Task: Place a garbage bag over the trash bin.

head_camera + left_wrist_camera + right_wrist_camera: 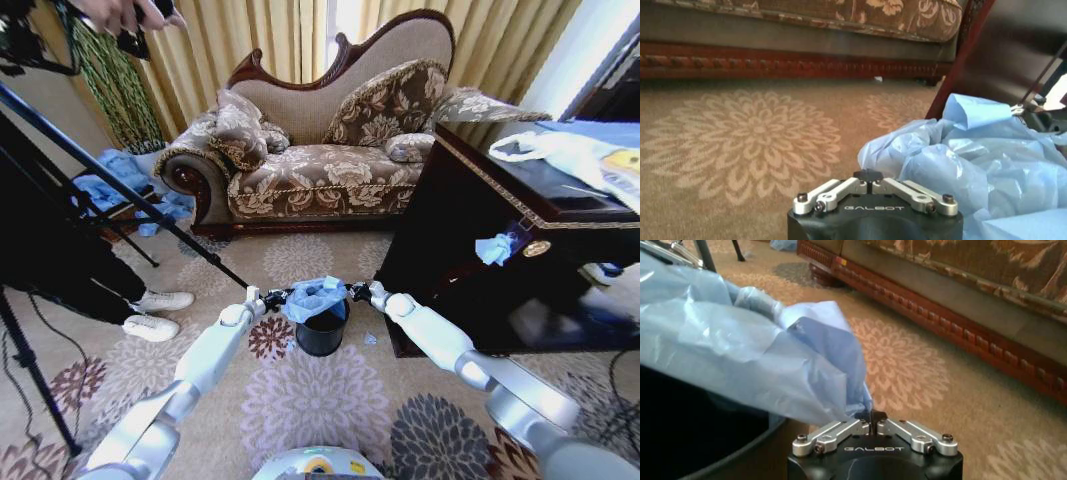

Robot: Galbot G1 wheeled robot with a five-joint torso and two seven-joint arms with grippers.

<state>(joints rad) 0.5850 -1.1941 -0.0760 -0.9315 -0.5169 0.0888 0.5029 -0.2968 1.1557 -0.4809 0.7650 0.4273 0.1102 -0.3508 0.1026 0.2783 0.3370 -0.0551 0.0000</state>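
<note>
Pinching opposite edges, both closed grippers [870,421] [869,176] hold the garbage bag [313,298] over the trash bin [322,332].

A home sitting room: ornate floral sofa [320,150], gold curtains [270,30], patterned carpet [330,400].

A floral sofa [320,150] stands on patterned carpet [330,400] before golden curtains [250,40].
</note>
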